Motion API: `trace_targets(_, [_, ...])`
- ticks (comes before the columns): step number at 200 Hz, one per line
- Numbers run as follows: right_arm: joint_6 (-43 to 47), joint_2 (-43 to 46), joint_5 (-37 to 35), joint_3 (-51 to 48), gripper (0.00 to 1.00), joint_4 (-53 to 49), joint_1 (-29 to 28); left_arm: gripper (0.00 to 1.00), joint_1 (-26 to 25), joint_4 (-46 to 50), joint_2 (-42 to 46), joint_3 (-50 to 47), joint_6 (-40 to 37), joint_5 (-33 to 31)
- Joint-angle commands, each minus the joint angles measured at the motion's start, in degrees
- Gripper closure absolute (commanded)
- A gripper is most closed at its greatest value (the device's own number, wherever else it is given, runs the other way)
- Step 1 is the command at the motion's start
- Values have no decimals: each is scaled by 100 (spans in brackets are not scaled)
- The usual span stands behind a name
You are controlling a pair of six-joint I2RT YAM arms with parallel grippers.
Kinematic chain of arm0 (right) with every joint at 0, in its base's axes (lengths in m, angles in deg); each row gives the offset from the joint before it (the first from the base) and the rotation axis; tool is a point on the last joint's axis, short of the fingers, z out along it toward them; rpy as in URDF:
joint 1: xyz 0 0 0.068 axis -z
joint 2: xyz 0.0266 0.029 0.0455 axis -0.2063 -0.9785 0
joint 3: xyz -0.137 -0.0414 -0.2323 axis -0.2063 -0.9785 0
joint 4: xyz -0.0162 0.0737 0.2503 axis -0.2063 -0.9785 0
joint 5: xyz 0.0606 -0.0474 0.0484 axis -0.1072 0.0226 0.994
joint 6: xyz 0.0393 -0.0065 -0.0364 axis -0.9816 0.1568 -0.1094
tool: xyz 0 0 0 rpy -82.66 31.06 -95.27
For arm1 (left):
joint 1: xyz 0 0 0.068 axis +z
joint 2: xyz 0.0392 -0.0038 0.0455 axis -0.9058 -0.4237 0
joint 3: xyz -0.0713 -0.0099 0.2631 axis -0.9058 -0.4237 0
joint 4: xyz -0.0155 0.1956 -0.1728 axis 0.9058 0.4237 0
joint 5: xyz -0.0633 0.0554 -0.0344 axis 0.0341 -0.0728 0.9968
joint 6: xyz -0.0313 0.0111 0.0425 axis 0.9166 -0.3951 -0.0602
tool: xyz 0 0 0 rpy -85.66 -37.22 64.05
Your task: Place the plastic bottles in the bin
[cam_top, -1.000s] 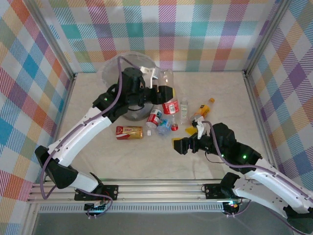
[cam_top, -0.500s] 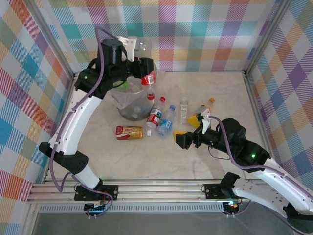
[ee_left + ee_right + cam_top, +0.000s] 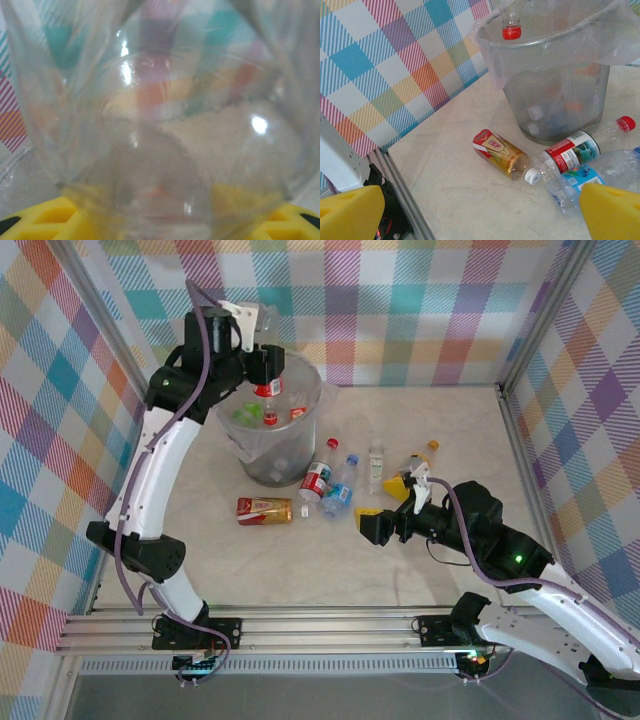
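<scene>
Top view: the left fingers [image 3: 268, 367] are clamped on a clear bottle [image 3: 265, 390], held neck-down over the bin [image 3: 300, 452]. Inside it's just green and red blobs through the liner, can't count them. Five loose bottles [image 3: 318, 478] lie on the tabletop [image 3: 230, 560]. The orange one [image 3: 426, 452] is half hidden behind the right fingers [image 3: 368, 513], which are spread wide and empty.

Left wrist: the bottle's wall is a blur right up close, with yellow fingertips [image 3: 45, 220] cut off at the bottom.

Right wrist: the red cap [image 3: 511, 32] hangs at the bin's rim, and three of the loose bottles lie beside the bin.
</scene>
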Motion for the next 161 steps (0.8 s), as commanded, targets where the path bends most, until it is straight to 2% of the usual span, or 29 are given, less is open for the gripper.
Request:
trace_targets(1, [24,35,82,16,0,12,18,46,86,1,-205,120,-300,23])
trace_targets(43, [-25,52,102,-29,0,-61,18,46,97,221,-341,-285,-464,314])
trace_targets(91, [-69,52,96,-123,0,-37,18,46,106,-258,72,-1797,-721,692])
trace_targets(129, [-92,35,102,-176,0,19,18,44,106,-571,310,-2574,-970,633])
trace_targets(161, [-104,42,111,-198,0,12,18,44,110,-522,282,-2700,-1297,542])
